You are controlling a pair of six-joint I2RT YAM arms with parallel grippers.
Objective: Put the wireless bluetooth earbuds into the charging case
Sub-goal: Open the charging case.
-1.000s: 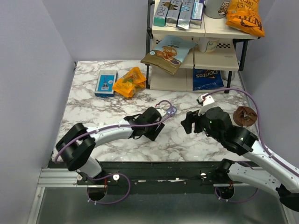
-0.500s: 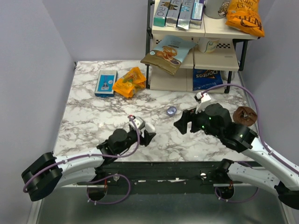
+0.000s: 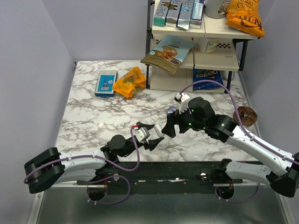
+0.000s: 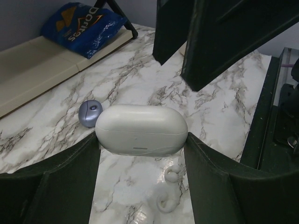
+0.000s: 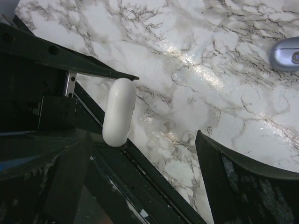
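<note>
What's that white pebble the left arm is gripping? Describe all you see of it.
The white case is a smooth, glossy, pill-shaped shell, seemingly plastic, shut, with a faint seam along its side. It lies level, pinched by its ends between the fingers of the left gripper, apparently clear of the marble table.

Left arm [image 3: 84, 161] lies low and stretched along the near edge of the table, shoulder at near left, forearm running right to a wrist near the middle. Left end effector [image 3: 153, 136] points right and slightly far. In the wrist view its fingers [image 4: 70, 177] press both ends of a white pill-shaped case [image 4: 141, 128], held level well above the table.

Right arm [image 3: 252, 140] rises from the near right and reaches left and far – wrist bent, nose angled down toward the near left. Right end effector [image 3: 169, 127] hangs just far-right of the left one, close to it but apart – jaws spread wide, nothing between them; its fingers [image 5: 224, 177] frame bare table.
</note>
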